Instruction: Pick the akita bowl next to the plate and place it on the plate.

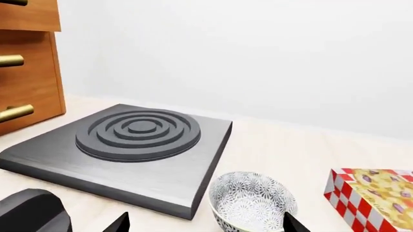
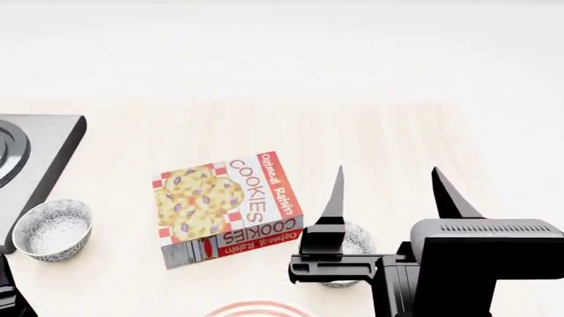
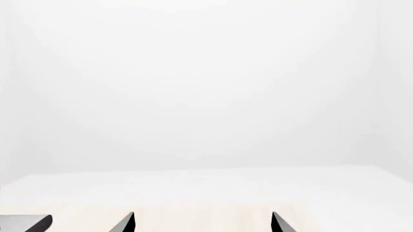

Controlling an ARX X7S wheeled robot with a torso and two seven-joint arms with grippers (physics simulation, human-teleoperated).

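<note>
A speckled akita bowl (image 2: 360,239) sits just beyond the red-ringed plate (image 2: 258,309), of which only the far rim shows at the head view's lower edge. My right gripper (image 2: 394,191) hovers open above this bowl and hides most of it. In the right wrist view the right gripper (image 3: 202,223) has nothing between its tips. A second speckled bowl (image 2: 53,229) stands at the left by the stove. The left wrist view shows this bowl (image 1: 252,200) just ahead of my open left gripper (image 1: 206,224), close to one fingertip.
A dark grey stove slab (image 1: 123,145) with raised rings lies beside the left bowl. A cookie box (image 2: 227,208) lies flat between the two bowls. Wooden drawers with brass handles (image 1: 26,63) stand beyond the stove. A white wall backs the pale wooden table (image 2: 352,132).
</note>
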